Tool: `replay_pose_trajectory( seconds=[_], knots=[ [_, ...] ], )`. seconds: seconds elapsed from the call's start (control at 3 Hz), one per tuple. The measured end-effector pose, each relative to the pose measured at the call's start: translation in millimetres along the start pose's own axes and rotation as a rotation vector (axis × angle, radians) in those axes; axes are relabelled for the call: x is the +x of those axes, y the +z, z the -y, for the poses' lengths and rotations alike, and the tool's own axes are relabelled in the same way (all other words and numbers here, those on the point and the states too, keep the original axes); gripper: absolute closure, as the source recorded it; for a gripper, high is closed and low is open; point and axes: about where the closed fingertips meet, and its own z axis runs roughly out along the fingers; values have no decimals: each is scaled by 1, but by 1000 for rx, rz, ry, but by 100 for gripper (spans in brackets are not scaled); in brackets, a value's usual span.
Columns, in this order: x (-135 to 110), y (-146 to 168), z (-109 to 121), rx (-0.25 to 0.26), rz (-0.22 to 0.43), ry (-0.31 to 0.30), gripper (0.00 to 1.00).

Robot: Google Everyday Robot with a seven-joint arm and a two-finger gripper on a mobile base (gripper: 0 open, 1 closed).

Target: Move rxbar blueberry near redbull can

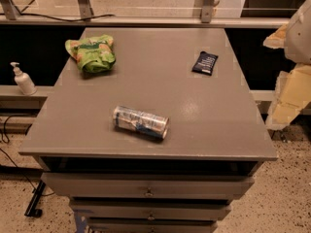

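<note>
Can: slim silver-blue metal redbull can, sideways by front edge
Bar: flat navy rxbar blueberry, near right edge
Arm: pale gripper past right edge, grip unclear

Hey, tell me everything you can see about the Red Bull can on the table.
The redbull can is slim, silver and blue, metal by its shine. It lies on its side on the grey table, near the front edge, long axis left to right. Only the tabletop touches it; the rxbar blueberry lies apart, at the far right. The gripper hangs past the table's right edge, well away.
</note>
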Motion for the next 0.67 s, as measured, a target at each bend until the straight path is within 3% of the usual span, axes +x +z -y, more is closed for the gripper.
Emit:
replay_pose_trajectory(
  seconds=[0.33, 0.67],
  knots=[
    [0, 0, 0, 0, 0, 0, 0],
    [-12, 2, 6, 21, 19, -56, 0]
  ],
)
